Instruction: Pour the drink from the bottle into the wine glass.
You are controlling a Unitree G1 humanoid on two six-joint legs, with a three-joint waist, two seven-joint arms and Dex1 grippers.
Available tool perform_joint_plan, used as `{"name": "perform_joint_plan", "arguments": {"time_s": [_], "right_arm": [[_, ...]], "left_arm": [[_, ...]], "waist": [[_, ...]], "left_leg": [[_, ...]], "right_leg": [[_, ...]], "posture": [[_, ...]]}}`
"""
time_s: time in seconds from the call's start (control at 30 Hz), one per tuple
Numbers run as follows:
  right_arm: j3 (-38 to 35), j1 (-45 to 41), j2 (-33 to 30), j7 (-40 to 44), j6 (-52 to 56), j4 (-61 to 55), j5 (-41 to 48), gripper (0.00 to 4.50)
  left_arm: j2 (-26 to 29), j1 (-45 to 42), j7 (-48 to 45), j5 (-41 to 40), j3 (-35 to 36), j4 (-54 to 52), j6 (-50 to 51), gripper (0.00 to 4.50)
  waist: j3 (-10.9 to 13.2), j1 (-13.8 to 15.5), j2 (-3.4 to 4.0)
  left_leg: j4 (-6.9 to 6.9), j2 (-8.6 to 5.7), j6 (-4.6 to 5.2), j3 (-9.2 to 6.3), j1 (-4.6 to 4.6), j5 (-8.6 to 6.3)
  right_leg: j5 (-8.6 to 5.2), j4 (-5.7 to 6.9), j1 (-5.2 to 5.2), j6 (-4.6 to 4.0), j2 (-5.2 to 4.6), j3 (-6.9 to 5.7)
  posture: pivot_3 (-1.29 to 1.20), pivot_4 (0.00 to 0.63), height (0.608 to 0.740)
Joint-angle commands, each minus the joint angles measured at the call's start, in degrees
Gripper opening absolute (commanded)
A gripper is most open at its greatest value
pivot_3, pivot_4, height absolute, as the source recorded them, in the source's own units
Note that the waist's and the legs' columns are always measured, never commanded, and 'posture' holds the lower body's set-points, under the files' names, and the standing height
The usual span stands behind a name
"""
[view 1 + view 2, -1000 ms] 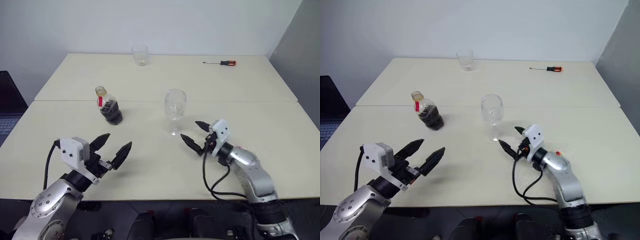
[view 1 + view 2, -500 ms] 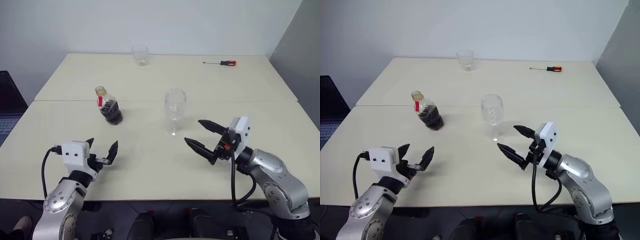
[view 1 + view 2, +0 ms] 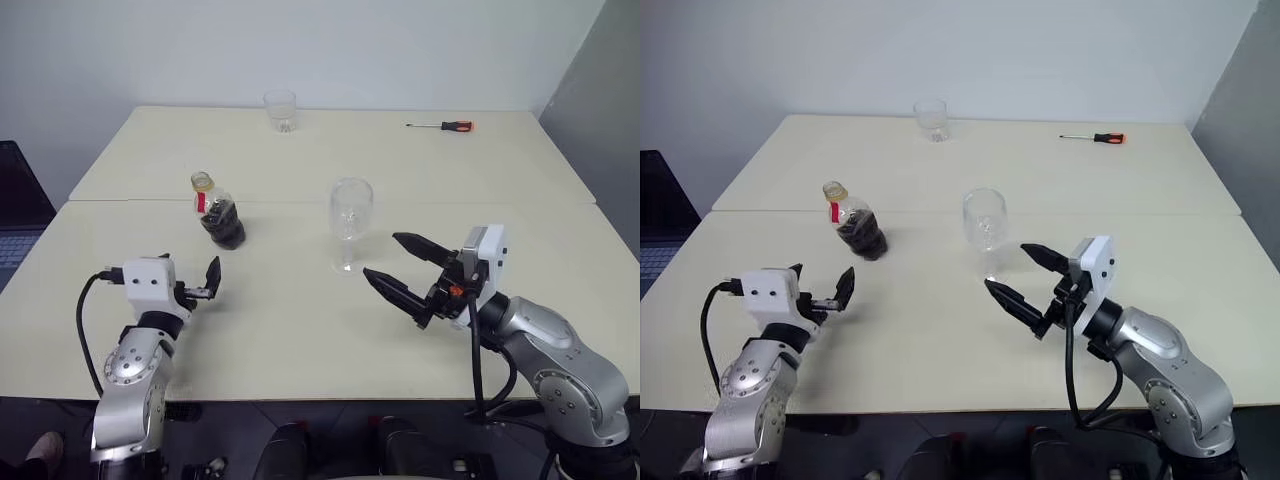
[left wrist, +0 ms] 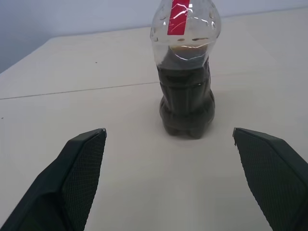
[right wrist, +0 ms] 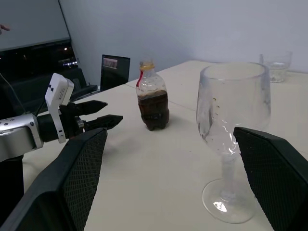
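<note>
- The bottle (image 3: 218, 213) stands upright on the pale worktop (image 3: 300, 330), uncapped, with the dark drink (image 4: 186, 103) filling its lower part and a red label strip near the neck.
- The wine glass (image 3: 350, 222) stands upright to the right of the bottle, apart from it; its bowl looks empty.
- The left hand (image 3: 198, 285) hovers on the near side of the bottle, fingers spread wide and holding nothing; it points level at the bottle, which sits between its two fingers in the left wrist view, not touching either.
- The right hand (image 3: 403, 268) is near the wine glass, on the side away from the bottle, fingers spread and empty, clear of the glass.
- A clear tumbler (image 3: 280, 110) stands well behind the bottle at the far edge.
- A screwdriver (image 3: 441, 125) lies far right of the tumbler.
</note>
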Motion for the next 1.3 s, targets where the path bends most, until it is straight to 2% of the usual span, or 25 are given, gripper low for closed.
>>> {"name": "perform_joint_plan", "arguments": {"time_s": [0.03, 0.8, 1.3], "right_arm": [[0.35, -0.73, 0.34, -1.08, -0.25, -2.7, 0.92, 4.49], [0.62, -2.9, -1.24, -1.14, -0.6, -1.21, 1.25, 4.49], [1.01, -2.89, -0.77, -3.34, 0.31, -2.05, 1.43, 4.49]], "left_arm": [[1.07, -2.33, -0.83, 0.73, 0.54, 1.7, -2.56, 4.5], [4.52, -10.15, -8.19, -0.35, 0.06, 12.01, -4.6, 4.5], [7.7, -25.09, -15.55, 0.94, -2.14, 32.94, -10.51, 4.5]], "waist": [[0.0, -0.01, 0.0], [-0.01, -0.02, -0.01], [-0.01, -0.03, -0.02]], "left_leg": [[0.0, 0.0, 0.0, 0.01, 0.0, 0.0], [0.02, 0.0, 0.0, -0.11, -0.05, 0.0], [0.05, -0.03, 0.0, -0.17, -0.09, 0.0]], "right_leg": [[0.0, 0.0, 0.0, 0.0, 0.0, 0.01], [0.01, 0.01, 0.0, 0.0, -0.02, -0.06], [0.01, 0.03, -0.01, -0.01, -0.03, -0.2]], "posture": [[0.0, 0.15, 0.74], [0.0, 0.15, 0.74], [0.0, 0.15, 0.74]]}}
